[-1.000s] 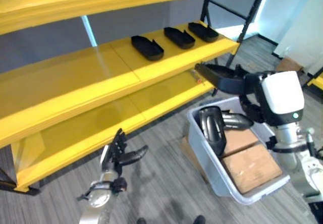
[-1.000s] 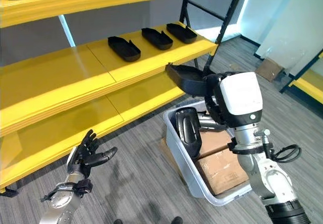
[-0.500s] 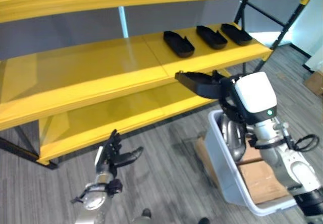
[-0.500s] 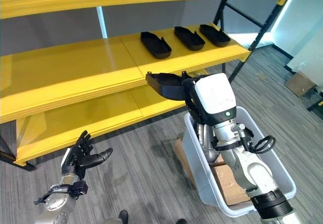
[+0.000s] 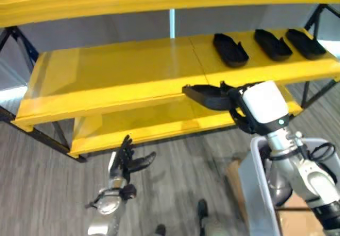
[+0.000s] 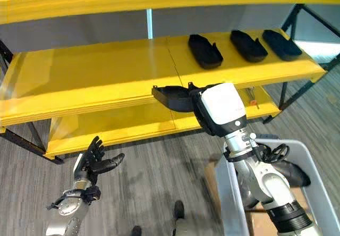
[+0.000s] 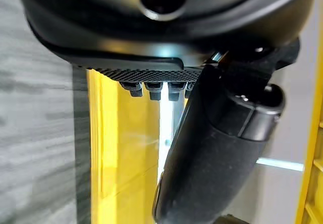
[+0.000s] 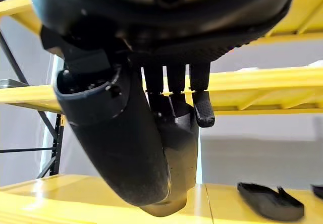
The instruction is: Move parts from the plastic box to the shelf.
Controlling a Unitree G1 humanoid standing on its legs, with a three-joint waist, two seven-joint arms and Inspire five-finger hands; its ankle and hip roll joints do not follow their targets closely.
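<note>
You'll find no readable text, label, number or sign anywhere: not on the yellow shelf (image 6: 95, 82), the black parts (image 6: 205, 51) lying on it, or the grey plastic box (image 6: 231, 204).

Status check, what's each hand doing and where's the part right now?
Right hand shut on black part, held in front of the middle shelf. Left hand open, low, idle. Three parts already shelved.
</note>
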